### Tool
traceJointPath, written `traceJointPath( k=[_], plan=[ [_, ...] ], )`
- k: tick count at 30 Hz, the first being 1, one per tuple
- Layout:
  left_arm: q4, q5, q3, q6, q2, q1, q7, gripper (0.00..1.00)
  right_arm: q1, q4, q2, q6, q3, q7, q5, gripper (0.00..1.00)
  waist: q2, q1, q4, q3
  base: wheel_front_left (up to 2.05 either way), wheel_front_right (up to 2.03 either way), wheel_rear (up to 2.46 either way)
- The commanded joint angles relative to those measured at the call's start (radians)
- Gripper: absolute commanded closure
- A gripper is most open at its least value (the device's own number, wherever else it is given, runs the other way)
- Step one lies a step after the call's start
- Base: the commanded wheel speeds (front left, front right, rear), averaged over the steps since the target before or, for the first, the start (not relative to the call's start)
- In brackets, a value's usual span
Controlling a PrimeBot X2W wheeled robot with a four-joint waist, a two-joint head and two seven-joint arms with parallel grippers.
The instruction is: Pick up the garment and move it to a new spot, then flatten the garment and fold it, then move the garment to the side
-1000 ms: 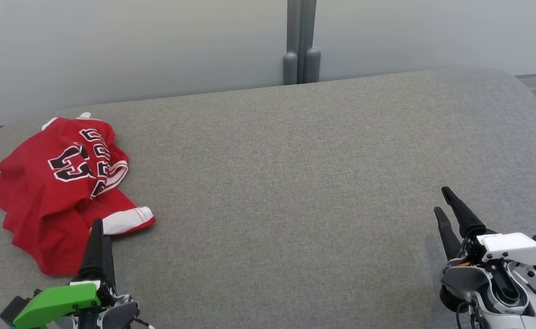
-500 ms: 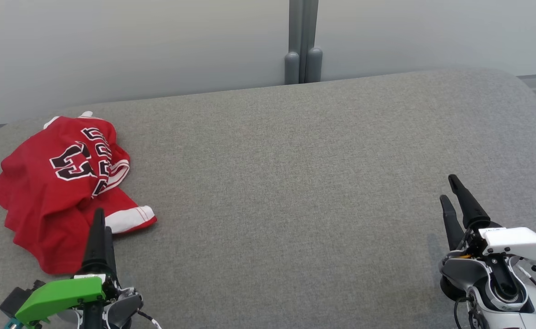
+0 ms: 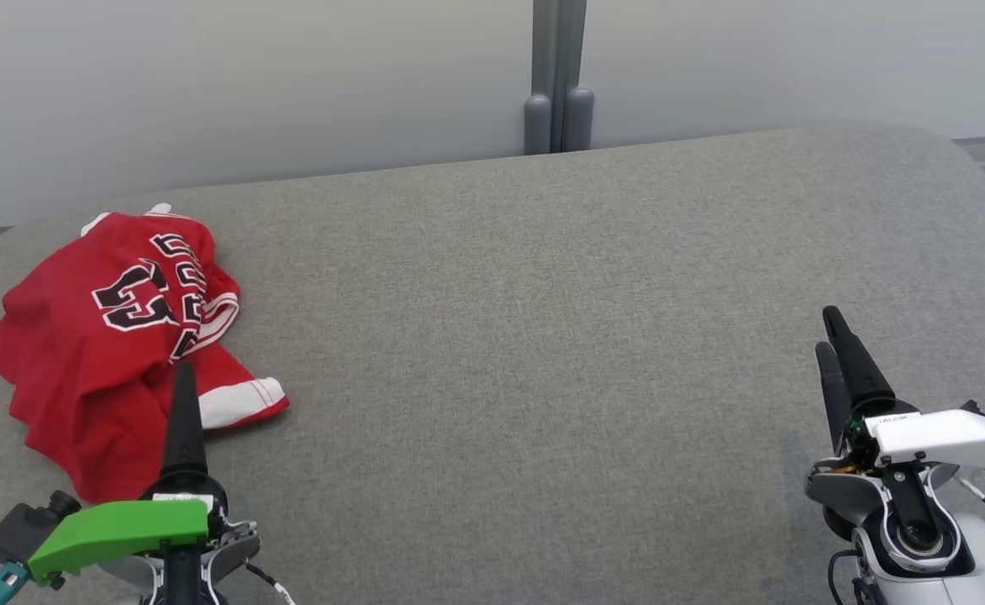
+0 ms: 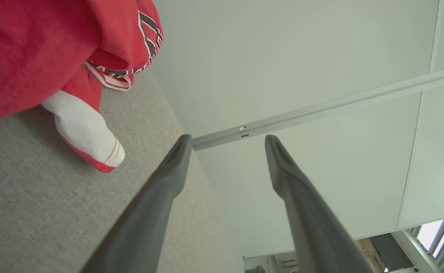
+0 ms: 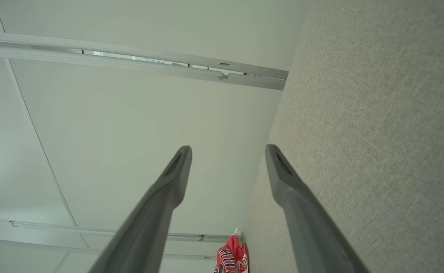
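My left gripper (image 3: 183, 378) is released, its two dark fingers parted with nothing between them. The left wrist view shows that gap plainly, while in the head view the fingers line up one behind the other. Their tips hang just beside the near edge of the red basketball jersey (image 3: 97, 353), not touching it. The closest part of it is a white-hemmed fold (image 3: 236, 402), which the left wrist view shows lying on the cloth a little to the side of my left finger.

My right gripper (image 3: 826, 329) is also spread open and empty, well away over the right front part of the grey upholstered surface (image 3: 543, 336). Its wrist view catches the jersey as a small red heap far off along the surface.

From the head view I can read a black-and-white 23 and some lettering on the crumpled jersey; the left wrist view gives me striped trim and a scrap of lettering.

The jersey sits by the surface's rounded far-left corner, close to both the left and back edges. A broad stretch of bare grey fabric lies between my two grippers and runs on to the rounded right edge. Behind the back edge stand pale wall panels (image 3: 249, 84) with a grey post (image 3: 555, 76) between them.
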Motion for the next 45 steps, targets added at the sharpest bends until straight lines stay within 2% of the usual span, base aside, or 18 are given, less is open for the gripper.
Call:
traceJointPath(
  k=[1,13,31,45],
  plan=[
    [-0.024,0.045,0.0,-0.003,0.007,-0.03,-0.009,0.0,-0.008,-0.031,-0.012,0.0,0.012,-0.015,-0.038,0.0,0.0,0.0,0.001,0.0,0.0,0.0,0.0],
    [-0.032,0.263,0.001,-0.003,0.005,-0.025,-0.035,0.0,0.007,-0.081,-0.034,0.0,0.061,-0.069,-0.241,0.0,0.0,0.0,0.004,-0.001,0.0,0.0,0.0],
    [-0.037,0.711,-0.012,0.012,0.005,-0.017,-0.07,0.0,0.026,-0.109,-0.067,0.001,0.124,-0.145,-0.669,0.0,0.0,0.0,0.01,-0.001,0.0,0.0,0.0],
    [-0.033,0.916,-0.021,0.039,0.005,-0.015,-0.094,0.0,0.047,-0.124,-0.064,0.001,0.135,-0.196,-0.922,0.0,0.0,0.0,0.015,-0.002,0.0,0.0,0.0]
  ],
)
